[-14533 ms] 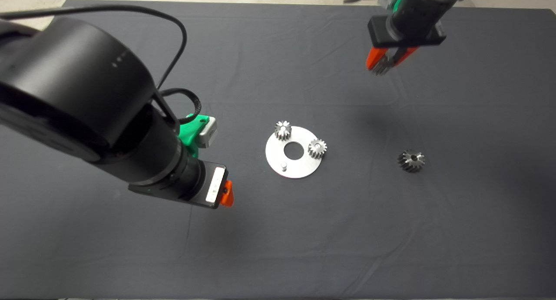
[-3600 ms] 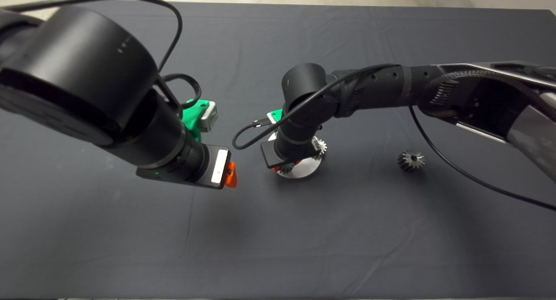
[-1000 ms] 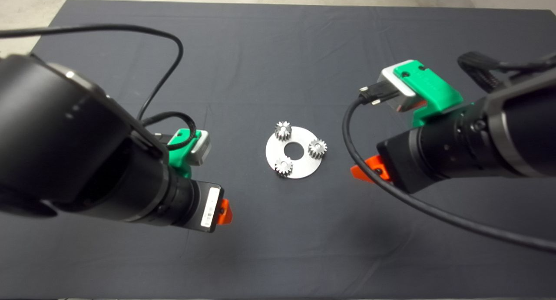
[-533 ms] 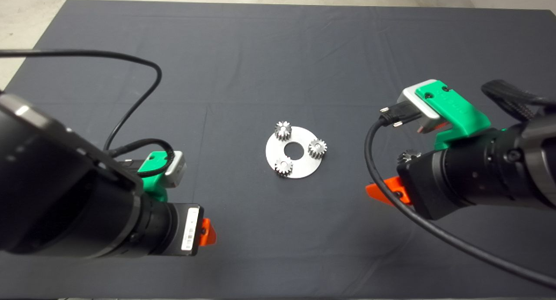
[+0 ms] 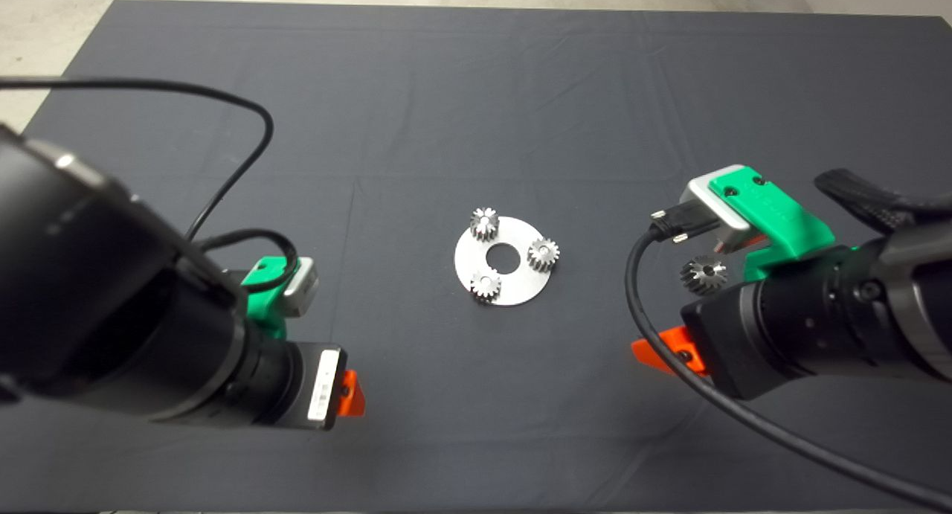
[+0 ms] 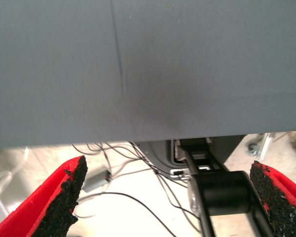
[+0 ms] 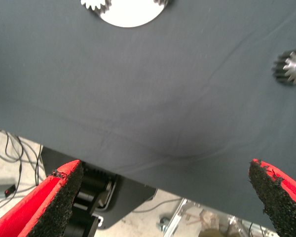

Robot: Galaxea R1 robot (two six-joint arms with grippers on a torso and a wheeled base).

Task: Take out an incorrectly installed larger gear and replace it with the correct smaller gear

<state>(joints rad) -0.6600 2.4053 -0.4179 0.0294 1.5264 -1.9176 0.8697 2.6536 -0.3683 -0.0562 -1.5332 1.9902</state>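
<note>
1. Head view: a round silver plate (image 5: 506,260) lies at the middle of the frame on the dark mat (image 5: 476,112) covering the worktop. Three small gears sit on it; the smaller gear (image 5: 485,284) nearest the lower edge looks seated like its two neighbours, so I judge the swap done. The larger gear (image 5: 703,274) lies on the mat well to the right of the plate, partly tucked behind the right arm. The left tool (image 5: 349,395) hangs at lower left, the right tool (image 5: 658,350) at lower right, both well clear of the plate.

2. Left wrist view: the left tool (image 6: 167,197) is spread wide with nothing between its pads. Bare mat fills the upper half; past its edge I see pale floor, loose cables and a black frame.

3. Right wrist view: the right tool (image 7: 167,197) is likewise spread wide and empty. The plate's rim (image 7: 128,15) peeks in at the top edge, the larger gear (image 7: 292,66) at the right edge.

4. Risk: the right arm's black cable (image 5: 669,380) droops low over the mat near the larger gear; a careless sweep could drag it, or nudge the plate and unseat a gear.

5. The mat is creased; pale floor shows beyond its far edge.
</note>
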